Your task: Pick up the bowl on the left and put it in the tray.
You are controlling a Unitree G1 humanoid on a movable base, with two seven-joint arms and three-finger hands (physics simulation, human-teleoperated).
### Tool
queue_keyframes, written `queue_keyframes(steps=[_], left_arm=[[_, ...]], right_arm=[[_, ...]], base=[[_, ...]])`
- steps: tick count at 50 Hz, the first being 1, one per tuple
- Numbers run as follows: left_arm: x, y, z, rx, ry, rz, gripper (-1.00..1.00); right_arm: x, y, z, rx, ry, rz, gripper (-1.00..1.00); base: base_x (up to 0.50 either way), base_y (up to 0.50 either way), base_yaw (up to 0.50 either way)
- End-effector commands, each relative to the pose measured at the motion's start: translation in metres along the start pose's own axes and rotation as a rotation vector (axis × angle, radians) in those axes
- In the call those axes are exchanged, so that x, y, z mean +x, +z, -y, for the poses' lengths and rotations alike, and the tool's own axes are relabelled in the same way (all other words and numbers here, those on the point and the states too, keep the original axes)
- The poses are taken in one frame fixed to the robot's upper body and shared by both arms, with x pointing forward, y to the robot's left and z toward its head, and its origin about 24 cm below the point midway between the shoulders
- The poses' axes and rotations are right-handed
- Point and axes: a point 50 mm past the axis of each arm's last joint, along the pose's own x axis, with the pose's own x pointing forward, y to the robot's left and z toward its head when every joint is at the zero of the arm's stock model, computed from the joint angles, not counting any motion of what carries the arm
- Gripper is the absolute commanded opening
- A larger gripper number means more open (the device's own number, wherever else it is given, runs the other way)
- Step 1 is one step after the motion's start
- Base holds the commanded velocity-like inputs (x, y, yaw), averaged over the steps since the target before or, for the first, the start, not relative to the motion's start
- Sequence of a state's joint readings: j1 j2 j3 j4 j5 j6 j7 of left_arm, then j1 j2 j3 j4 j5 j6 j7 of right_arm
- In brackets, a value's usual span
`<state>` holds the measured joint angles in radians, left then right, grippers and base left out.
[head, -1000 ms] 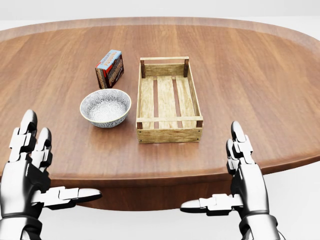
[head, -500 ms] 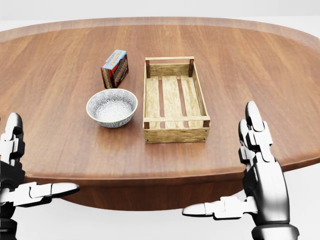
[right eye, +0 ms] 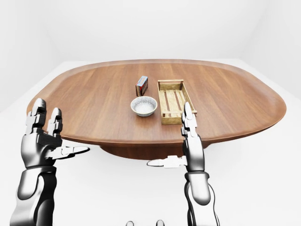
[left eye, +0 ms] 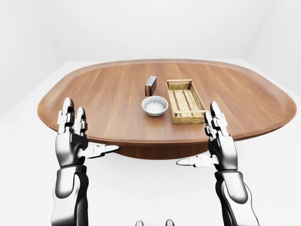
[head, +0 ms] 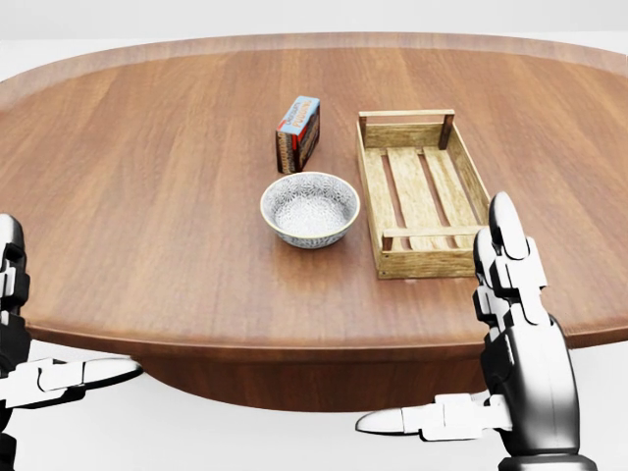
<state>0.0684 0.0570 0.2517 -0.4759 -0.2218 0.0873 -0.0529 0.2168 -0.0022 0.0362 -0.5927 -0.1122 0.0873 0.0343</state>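
The bowl point(head: 309, 208), white with a fine grey pattern, stands upright on the brown oval table point(head: 147, 216), near the middle of the head view. Just right of it lies the slatted wooden tray point(head: 422, 191), with nothing in it. My left hand point(left eye: 75, 139) is open at the table's near edge, far to the left of the bowl and touching nothing. My right hand point(head: 496, 339) is open too, fingers pointing up and thumb out to the left, below the tray's near end. Neither hand holds anything.
A small red-and-blue box point(head: 297, 132) stands just above the bowl, close to the tray's top left corner. The table's near rim point(head: 294, 343) runs between my hands and the bowl. White floor and walls surround the table.
The camera has shifted, so bowl, box and tray now sit further right in the head view. My left hand has slid to the lower left edge; my right hand stands slightly higher.
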Motion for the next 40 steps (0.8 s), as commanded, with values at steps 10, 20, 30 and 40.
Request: queue_keyframes(steps=[10, 20, 30, 40], left_arm=[[0.002, -0.025, 0.008, -0.019, -0.022, -0.1, 1.0], [0.001, -0.025, 0.009, -0.02, -0.025, -0.099, 1.0], [0.002, -0.024, 0.008, -0.022, -0.023, -0.095, 1.0], [0.002, -0.024, 0.008, -0.019, -0.024, -0.096, 1.0]], right_arm=[[0.003, -0.009, 0.002, 0.044, -0.03, -0.032, 1.0], [0.002, -0.006, 0.0, 0.054, 0.004, -0.021, 1.0], [0.003, -0.003, 0.002, 0.05, -0.002, -0.007, 1.0], [0.003, 0.0, 0.004, 0.049, -0.013, 0.006, 1.0]], base=[[0.0, 0.16, 0.0], [0.39, 0.07, 0.0], [0.5, 0.09, 0.0], [0.5, 0.09, 0.0]])
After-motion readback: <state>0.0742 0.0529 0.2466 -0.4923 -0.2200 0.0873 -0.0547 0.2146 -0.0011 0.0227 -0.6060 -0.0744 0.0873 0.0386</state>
